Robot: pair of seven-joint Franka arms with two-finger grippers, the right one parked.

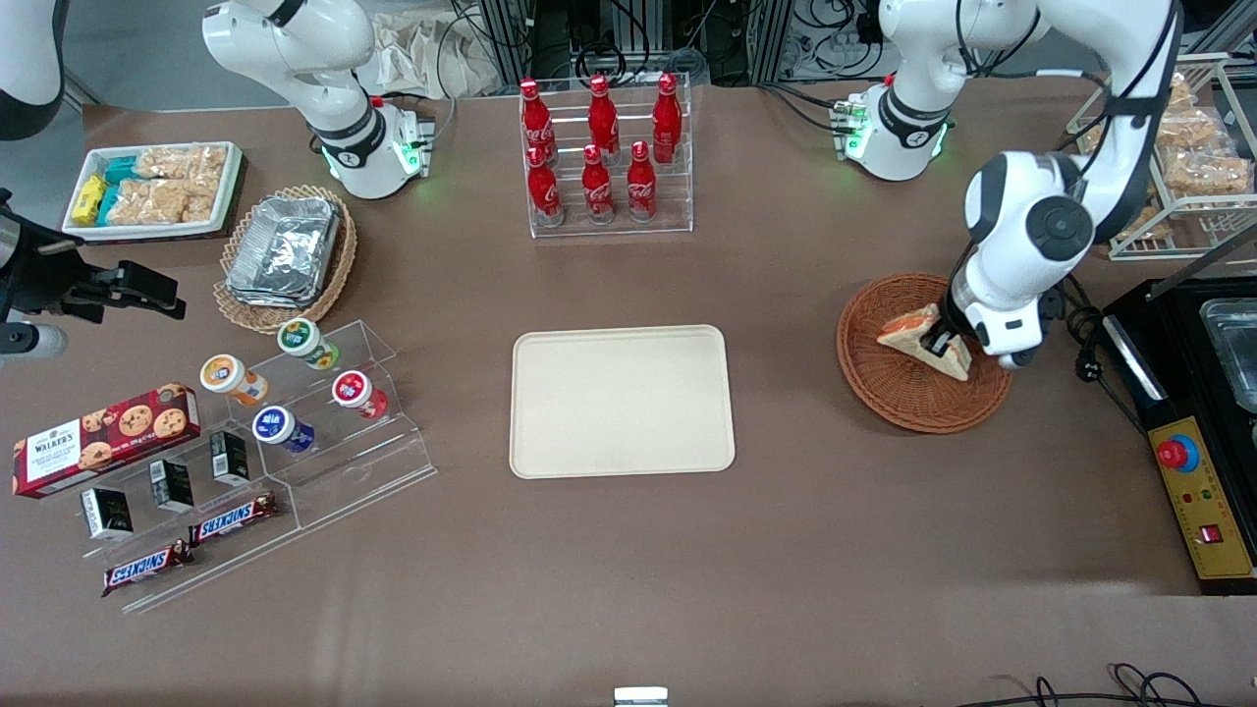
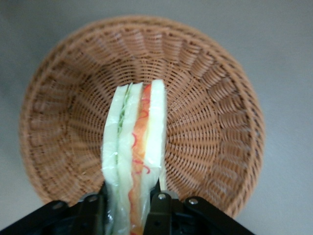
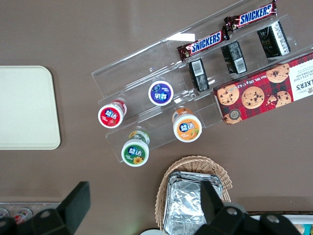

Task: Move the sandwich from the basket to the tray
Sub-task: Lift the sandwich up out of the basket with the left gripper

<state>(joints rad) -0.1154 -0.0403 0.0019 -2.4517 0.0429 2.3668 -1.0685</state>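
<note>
The sandwich [image 1: 918,329] is a plastic-wrapped white-bread wedge with orange-red and green filling, standing on edge over the round reddish-brown wicker basket [image 1: 899,393] toward the working arm's end of the table. My left gripper [image 1: 945,346] is over the basket and shut on the sandwich. The left wrist view shows the sandwich [image 2: 134,147] pinched between the black fingers [image 2: 159,210] of the gripper [image 2: 128,208], with the basket [image 2: 210,112] beneath. The cream-beige tray [image 1: 621,401] lies at the table's middle and also shows in the right wrist view [image 3: 24,107].
An acrylic rack of red cola bottles [image 1: 604,157] stands farther from the front camera than the tray. A black appliance with a red button [image 1: 1193,462] sits beside the basket at the table's end. Yogurt cups, snack bars and a cookie box [image 1: 103,437] lie toward the parked arm's end.
</note>
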